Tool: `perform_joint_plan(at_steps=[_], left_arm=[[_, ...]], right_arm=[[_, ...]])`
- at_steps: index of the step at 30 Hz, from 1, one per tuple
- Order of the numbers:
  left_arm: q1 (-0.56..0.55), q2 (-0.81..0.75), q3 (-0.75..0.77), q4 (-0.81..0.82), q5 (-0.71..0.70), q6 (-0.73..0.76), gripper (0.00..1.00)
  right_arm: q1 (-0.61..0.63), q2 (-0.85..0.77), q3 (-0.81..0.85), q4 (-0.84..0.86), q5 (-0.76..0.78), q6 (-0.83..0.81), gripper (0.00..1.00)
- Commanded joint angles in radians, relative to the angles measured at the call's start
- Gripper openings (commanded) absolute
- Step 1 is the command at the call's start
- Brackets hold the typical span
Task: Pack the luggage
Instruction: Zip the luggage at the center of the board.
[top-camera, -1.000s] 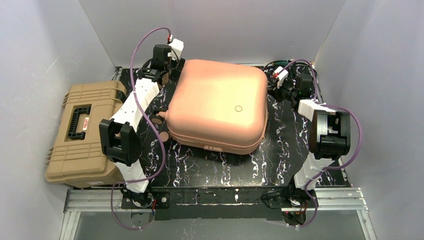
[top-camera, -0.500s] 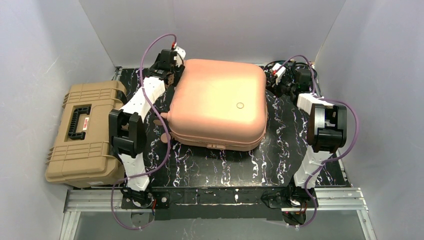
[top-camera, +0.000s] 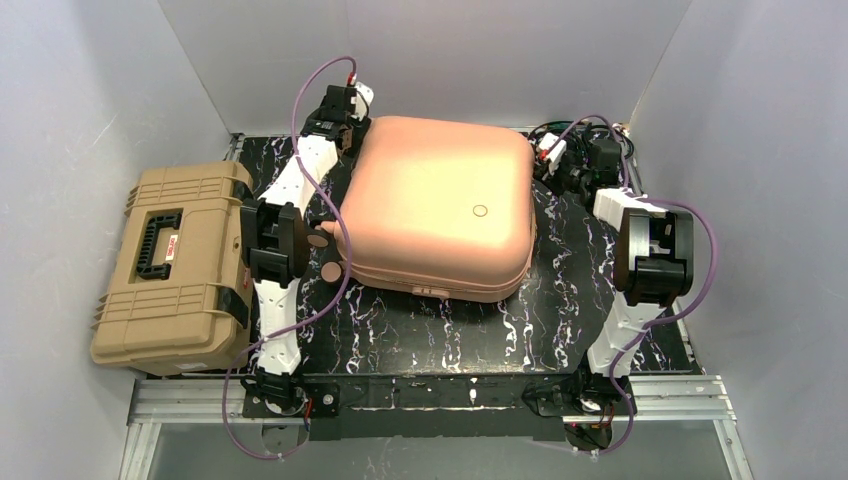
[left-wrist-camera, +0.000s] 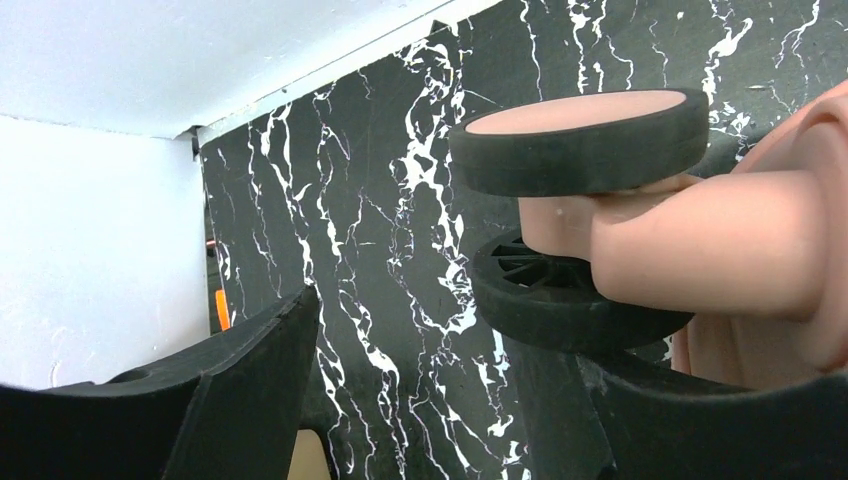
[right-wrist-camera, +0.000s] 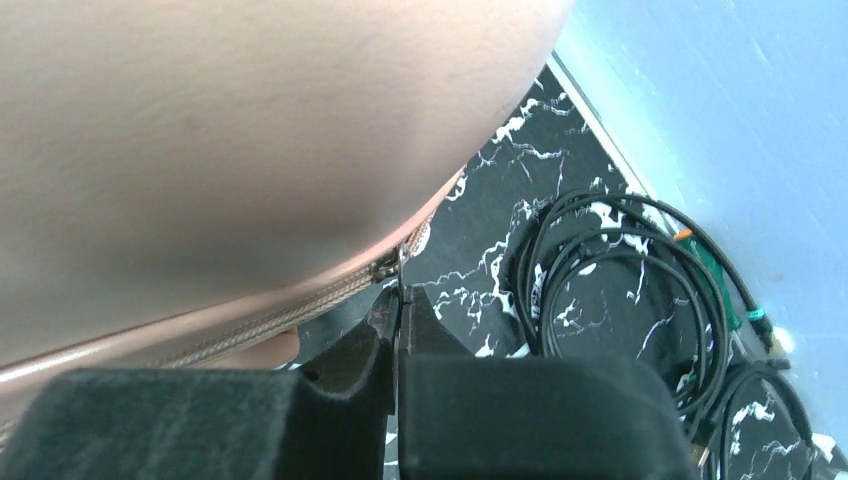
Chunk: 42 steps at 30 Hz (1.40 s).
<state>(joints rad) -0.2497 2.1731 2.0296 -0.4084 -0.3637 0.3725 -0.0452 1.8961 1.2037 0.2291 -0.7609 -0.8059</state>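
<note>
The luggage (top-camera: 435, 205) is a peach-pink hard-shell suitcase lying closed on the black marbled table. My left gripper (top-camera: 343, 143) is at its far left corner. In the left wrist view this gripper (left-wrist-camera: 450, 400) is open and empty, with two black suitcase wheels (left-wrist-camera: 580, 140) close above its right finger. My right gripper (top-camera: 562, 172) is at the far right corner. In the right wrist view it (right-wrist-camera: 398, 310) is shut on the thin metal zipper pull (right-wrist-camera: 402, 268), right under the shell (right-wrist-camera: 230, 130) beside the zipper track (right-wrist-camera: 300, 305).
A tan ribbed toolbox (top-camera: 170, 265) with a black handle stands at the table's left edge, close to my left arm. Coiled black cables (right-wrist-camera: 620, 290) lie in the far right corner. Grey walls enclose the table on three sides.
My left arm has swung right, its elbow now close to the suitcase's left side, and its gripper has moved slightly farther back. The suitcase has shifted a little. The right arm has barely moved.
</note>
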Motion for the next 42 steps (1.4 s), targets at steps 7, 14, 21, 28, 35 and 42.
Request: perform_joint_plan(at_steps=[7,14,21,28,35,42], left_arm=[[-0.096,0.029,-0.016,-0.021,0.218,0.008,0.66],[-0.098,0.042,-0.007,-0.011,0.263,0.011,0.66],[-0.106,0.052,0.006,-0.013,0.342,0.015,0.65],[-0.129,0.064,0.026,-0.024,0.405,0.049,0.67],[-0.127,0.065,0.081,-0.055,0.305,0.056,0.97],[-0.088,-0.025,0.115,-0.116,0.233,0.027,0.98]], right_arm=[[0.033,0.074,0.141,0.163,0.119,0.334,0.01],[0.042,0.124,0.215,0.161,-0.012,0.309,0.01],[0.075,0.078,0.154,0.087,-0.222,0.189,0.01],[0.136,-0.047,0.048,-0.24,-0.315,-0.102,0.01],[0.185,-0.174,-0.074,-0.532,-0.359,-0.33,0.01],[0.192,-0.366,-0.267,-0.621,-0.395,-0.363,0.01]])
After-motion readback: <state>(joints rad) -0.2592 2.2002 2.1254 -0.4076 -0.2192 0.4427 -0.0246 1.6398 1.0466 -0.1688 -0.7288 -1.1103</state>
